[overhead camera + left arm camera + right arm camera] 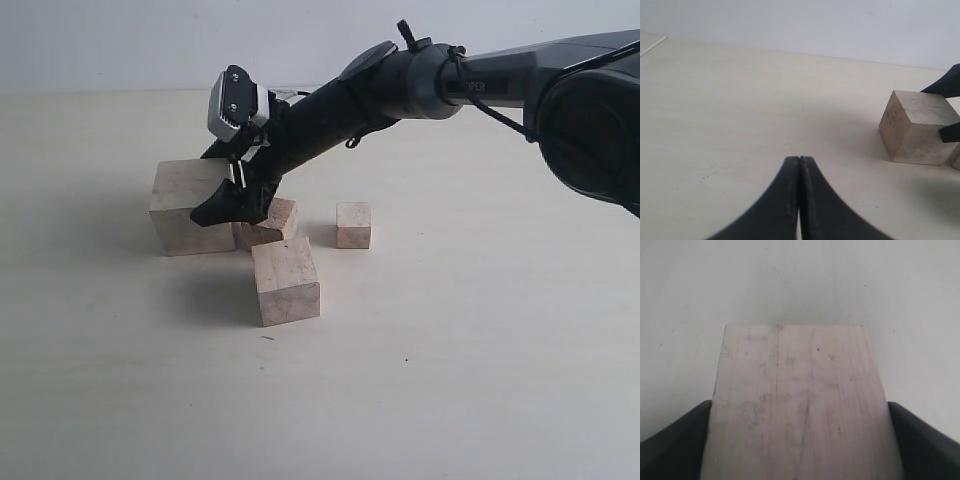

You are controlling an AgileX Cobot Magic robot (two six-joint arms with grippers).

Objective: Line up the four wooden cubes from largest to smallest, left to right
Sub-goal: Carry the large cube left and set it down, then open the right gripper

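Observation:
Four pale wooden cubes sit on the beige table. The largest cube point(185, 205) stands at the left, resting on the table. My right gripper point(225, 195) reaches across and is shut on it from its right side, with a black finger point(670, 440) pressed against each flank of the cube point(800, 405). A smaller cube point(272, 222) lies tilted right beside it, under the gripper. The second-largest cube point(286, 280) is nearer the front, and the smallest cube point(353, 224) stands apart to the right. My left gripper point(799, 160) is shut and empty, well away from the largest cube point(920, 127).
The right arm point(420, 85) stretches in from the upper right, low over the cubes. Bare table point(480, 380) spreads to the front and right. A thin white strip point(652, 46) lies far off in the left wrist view.

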